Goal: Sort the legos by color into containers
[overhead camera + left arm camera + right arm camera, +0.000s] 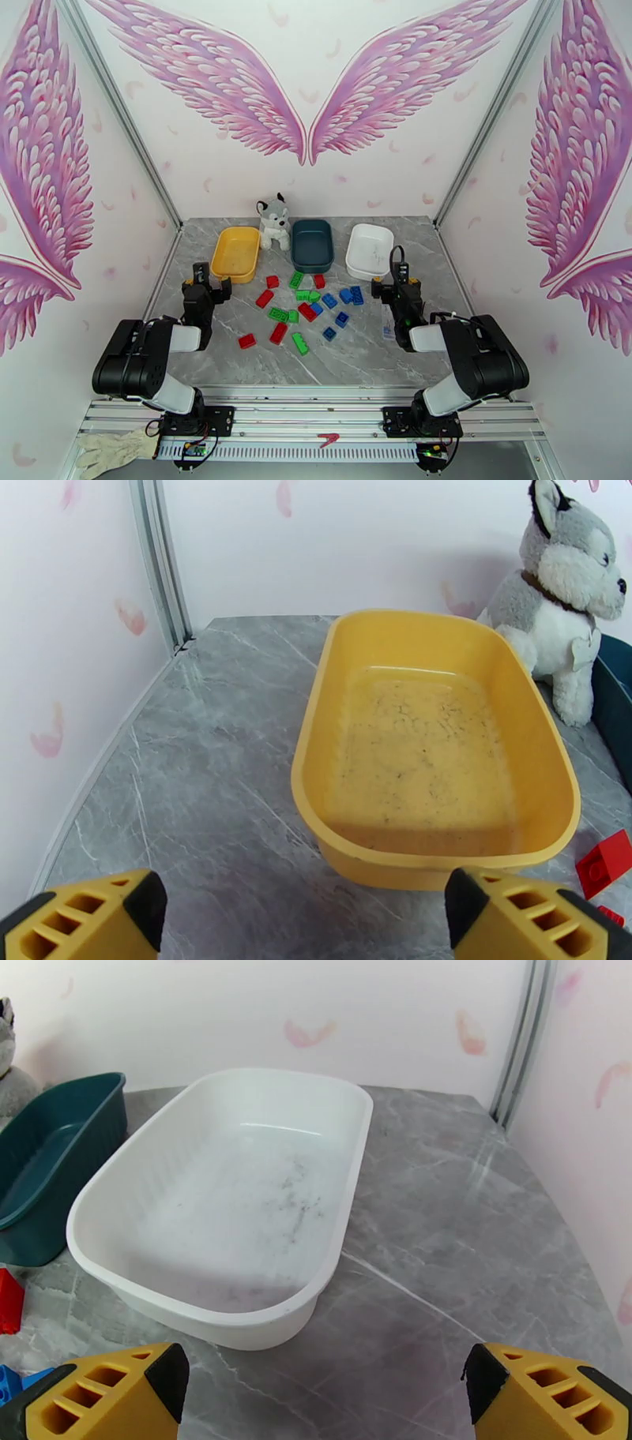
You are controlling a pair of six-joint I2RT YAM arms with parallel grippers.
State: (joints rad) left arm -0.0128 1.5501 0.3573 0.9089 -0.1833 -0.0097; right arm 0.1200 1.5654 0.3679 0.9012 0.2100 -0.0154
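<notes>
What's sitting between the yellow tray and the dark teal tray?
The husky plush toy stands between the yellow tray and teal tray, near their far ends; the top external view shows it.

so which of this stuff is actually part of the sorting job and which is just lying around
Part of the job:
- red, green and blue legos, loose in front of the trays
- yellow tray, dark teal tray, white tray, all empty

Just lying about:
- husky plush toy, standing between the yellow and teal trays
- white glove, at the near left corner
</notes>
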